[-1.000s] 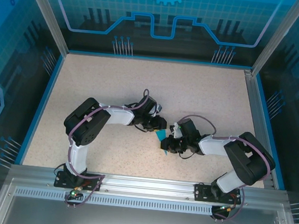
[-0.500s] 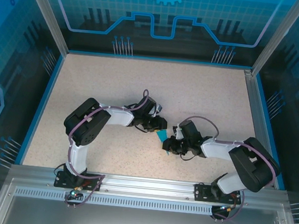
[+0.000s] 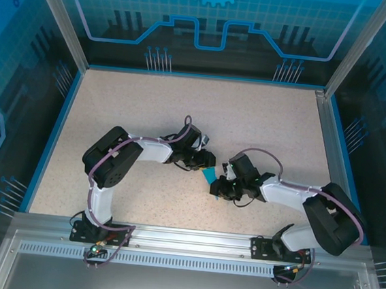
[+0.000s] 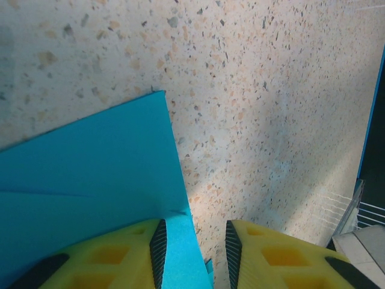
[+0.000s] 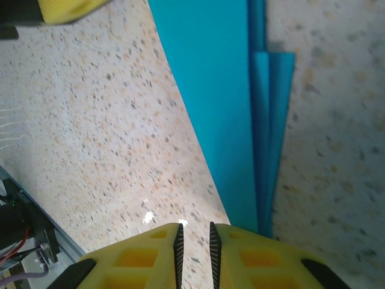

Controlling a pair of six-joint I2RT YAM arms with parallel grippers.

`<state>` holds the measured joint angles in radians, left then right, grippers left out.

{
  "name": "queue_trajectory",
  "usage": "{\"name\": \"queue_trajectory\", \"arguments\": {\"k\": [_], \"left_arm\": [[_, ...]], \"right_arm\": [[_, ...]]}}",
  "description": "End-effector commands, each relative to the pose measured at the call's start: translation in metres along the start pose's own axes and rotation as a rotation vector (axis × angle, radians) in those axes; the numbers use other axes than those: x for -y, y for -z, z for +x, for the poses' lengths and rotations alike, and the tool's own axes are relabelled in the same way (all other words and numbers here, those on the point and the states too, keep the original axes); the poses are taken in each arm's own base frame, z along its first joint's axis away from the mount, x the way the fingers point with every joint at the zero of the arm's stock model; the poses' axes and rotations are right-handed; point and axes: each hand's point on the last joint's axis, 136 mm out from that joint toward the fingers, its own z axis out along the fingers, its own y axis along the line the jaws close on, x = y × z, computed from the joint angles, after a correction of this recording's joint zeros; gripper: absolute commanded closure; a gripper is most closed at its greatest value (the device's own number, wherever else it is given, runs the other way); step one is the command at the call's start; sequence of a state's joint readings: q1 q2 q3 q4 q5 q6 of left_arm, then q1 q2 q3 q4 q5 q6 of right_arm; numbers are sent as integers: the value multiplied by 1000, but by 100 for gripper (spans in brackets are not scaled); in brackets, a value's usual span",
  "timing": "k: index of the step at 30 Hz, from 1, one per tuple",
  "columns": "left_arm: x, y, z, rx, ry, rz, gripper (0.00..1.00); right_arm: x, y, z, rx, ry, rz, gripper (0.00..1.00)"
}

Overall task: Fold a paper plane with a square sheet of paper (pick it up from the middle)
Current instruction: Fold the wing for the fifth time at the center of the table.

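Over on the left, the yellow-fingered left gripper (image 4: 194, 244) was down low at the speckled beige tabletop (image 3: 183, 109), jaws parted with a plain gap and clamping nothing; one edge of the thin, matte cyan-blue sheet of paper (image 4: 90, 168) ran up through that gap, one finger over the paper and the other over bare table; from above the sheet was a small cyan patch on the table in the middle, right between the two grippers; it lay flat, a crease line across it, and along one side it was doubled into narrow stacked strips, so the folding looked partly done; by my reading it would handle as light and limp, apt to skate on that smooth top and to crumple under a hard pinch; the layered strip looked the stiffest place to take hold, once an edge was coaxed up off the surface; then on the right, the yellow-fingered right gripper (image 5: 195, 232) had its jaws drawn almost together, a thin slit of bare table showing between them, nothing caught; the paper's long edge passed just beside one finger.
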<state>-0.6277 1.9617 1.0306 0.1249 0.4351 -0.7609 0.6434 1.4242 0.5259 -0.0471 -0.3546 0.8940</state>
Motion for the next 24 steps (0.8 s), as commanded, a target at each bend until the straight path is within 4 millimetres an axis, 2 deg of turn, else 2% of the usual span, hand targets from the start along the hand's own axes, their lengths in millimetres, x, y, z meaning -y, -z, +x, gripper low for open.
{"name": "queue_trajectory", "arguments": {"k": [1, 7, 10, 13, 18, 24], "left_arm": [[-58, -11, 27, -63, 71, -169, 64], [-61, -12, 28, -67, 78, -181, 64], [-62, -12, 28, -66, 79, -184, 64], [-62, -11, 27, -63, 80, -184, 64], [-61, -11, 25, -58, 78, -192, 64], [-60, -11, 23, -55, 76, -191, 65]], "right_arm": [[2, -9, 3, -37, 14, 23, 80], [29, -22, 26, -106, -26, 57, 80], [45, -23, 42, -138, -49, 73, 80], [51, -21, 52, -157, -54, 76, 80], [45, -9, 49, -129, -31, 79, 79], [16, 8, 19, -37, 35, 72, 77]]}}
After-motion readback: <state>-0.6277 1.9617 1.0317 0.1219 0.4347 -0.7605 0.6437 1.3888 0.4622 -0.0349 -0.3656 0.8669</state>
